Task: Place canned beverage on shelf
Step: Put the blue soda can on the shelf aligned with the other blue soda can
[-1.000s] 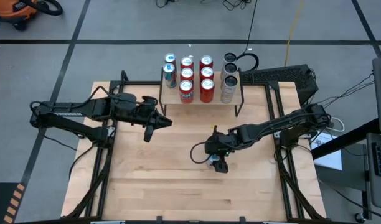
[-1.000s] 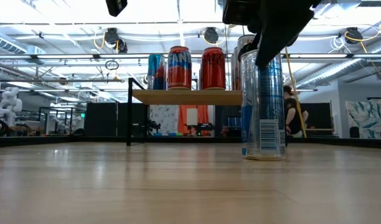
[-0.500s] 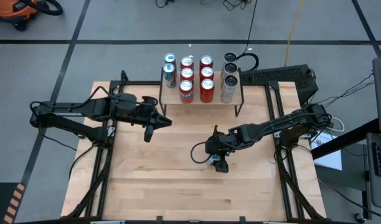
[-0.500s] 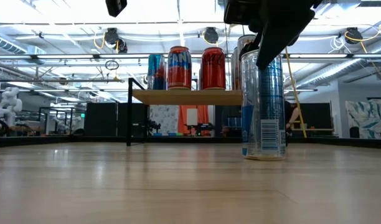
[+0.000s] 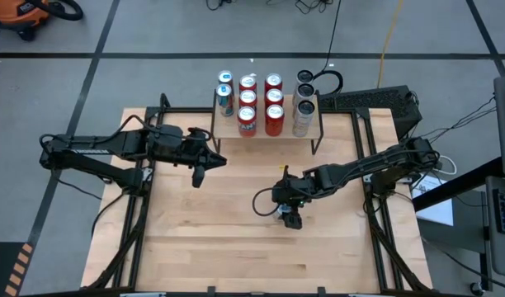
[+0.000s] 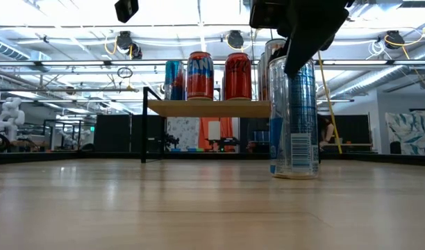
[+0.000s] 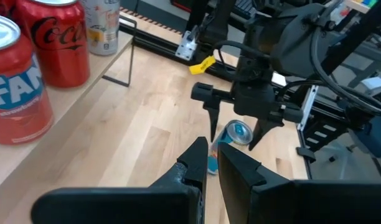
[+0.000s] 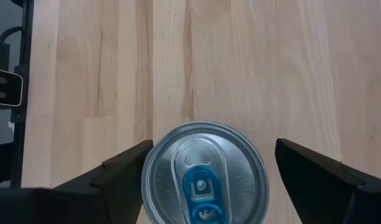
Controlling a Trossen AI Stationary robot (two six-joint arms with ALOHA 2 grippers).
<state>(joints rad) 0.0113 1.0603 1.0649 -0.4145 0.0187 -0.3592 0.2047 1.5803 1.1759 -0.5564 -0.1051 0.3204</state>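
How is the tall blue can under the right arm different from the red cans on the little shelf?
The tall blue can stands alone on the wooden table, while the red cans stand grouped on the shelf, raised off the table. The blue can is taller and slimmer, silver and blue; the red cans are shorter and red. The right gripper hangs open over the blue can; no gripper is at the red cans. All stand upright.

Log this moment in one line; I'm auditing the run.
right end effector: open above can | left end effector: shut, waiting | shelf: stocked
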